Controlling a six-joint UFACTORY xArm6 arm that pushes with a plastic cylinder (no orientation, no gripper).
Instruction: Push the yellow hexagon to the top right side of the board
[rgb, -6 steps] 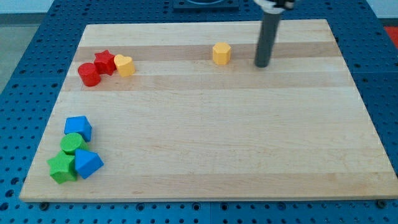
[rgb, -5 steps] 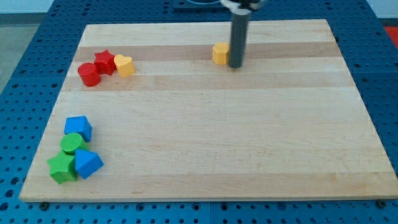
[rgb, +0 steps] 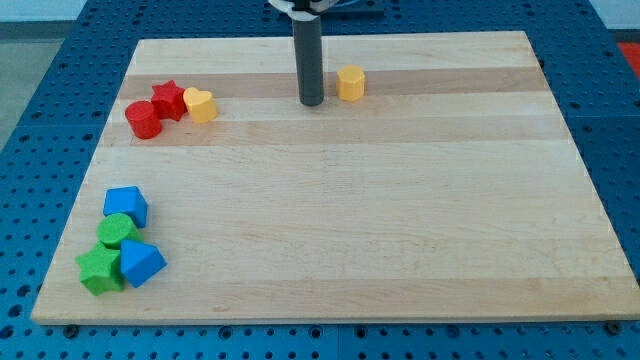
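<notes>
Four blocks huddle nearest us at the lower left of the frame: a green star (rgb: 99, 270) touching a blue block (rgb: 141, 263) whose shape we can only guess at, perhaps a wedge, then a green round block (rgb: 118, 231) just above them and a second blue block (rgb: 126, 206) above that. That makes two green and two blue.

Farther up, at the upper left, we count three more in a touching row: a red cylinder (rgb: 143, 119), a red star (rgb: 169, 100) and a yellow heart (rgb: 200, 104).

Farthest back, near the top centre, our rod stands upright, coming down from the top edge of the frame. Our tip (rgb: 311, 102) rests on the board just to the left of the yellow hexagon (rgb: 350, 83), near it but with a sliver of wood showing between them. The hexagon sits alone, slightly right of centre along the upper part of the board, well apart from both clusters. We carry no claw, only this rod, so nothing is gripped.

In all we count eight blocks: two red, two yellow, two green, two blue.

They lie on a pale wooden board (rgb: 400, 220) made of lengthwise strips, which rests on a blue perforated table (rgb: 50, 90).
</notes>
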